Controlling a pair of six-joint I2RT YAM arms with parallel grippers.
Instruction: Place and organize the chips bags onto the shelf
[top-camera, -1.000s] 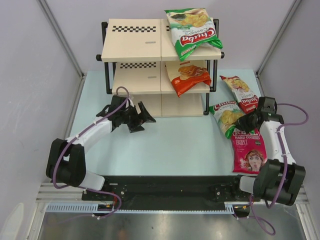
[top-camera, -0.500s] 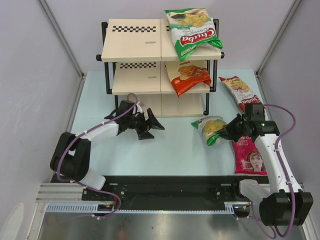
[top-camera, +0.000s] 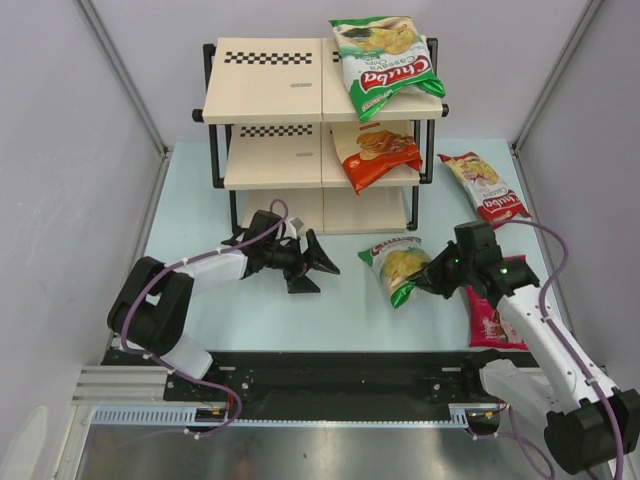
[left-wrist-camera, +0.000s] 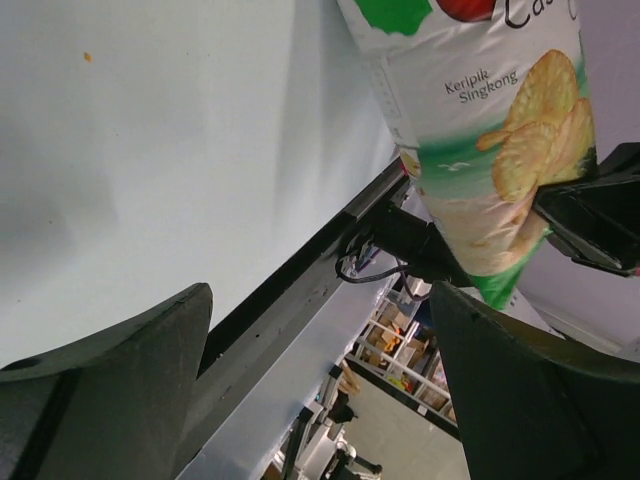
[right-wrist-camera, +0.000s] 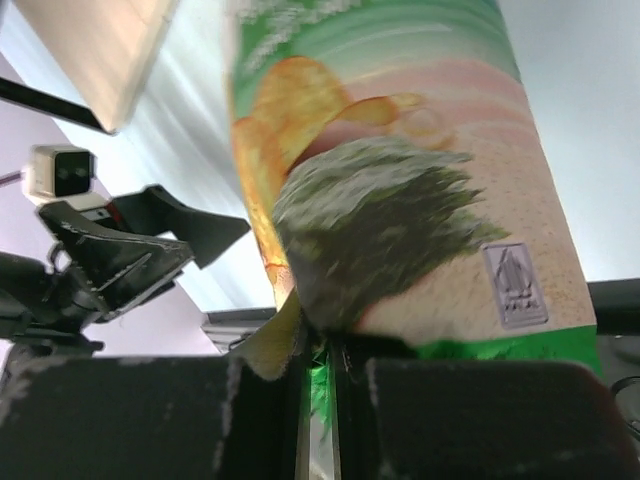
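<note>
My right gripper (top-camera: 432, 274) is shut on the edge of a green-and-white Chuba bag (top-camera: 396, 267) and holds it above the table, right of centre; the bag fills the right wrist view (right-wrist-camera: 400, 180) and shows in the left wrist view (left-wrist-camera: 480, 130). My left gripper (top-camera: 322, 270) is open and empty, its fingers pointing at that bag. On the shelf (top-camera: 270, 80), a second Chuba bag (top-camera: 384, 62) lies on the top board and the orange bag (top-camera: 374, 152) on the middle board. The red-and-white bag (top-camera: 485, 186) and the magenta bag (top-camera: 488, 318) lie on the table at the right.
The shelf stands at the back centre, its left halves bare. Grey walls (top-camera: 60, 150) close in left and right. A black rail (top-camera: 330, 372) runs along the near edge.
My right gripper has carried the Chuba bag leftward from beside the magenta bag toward the centre. My left gripper has reached rightward toward it, staying open.
</note>
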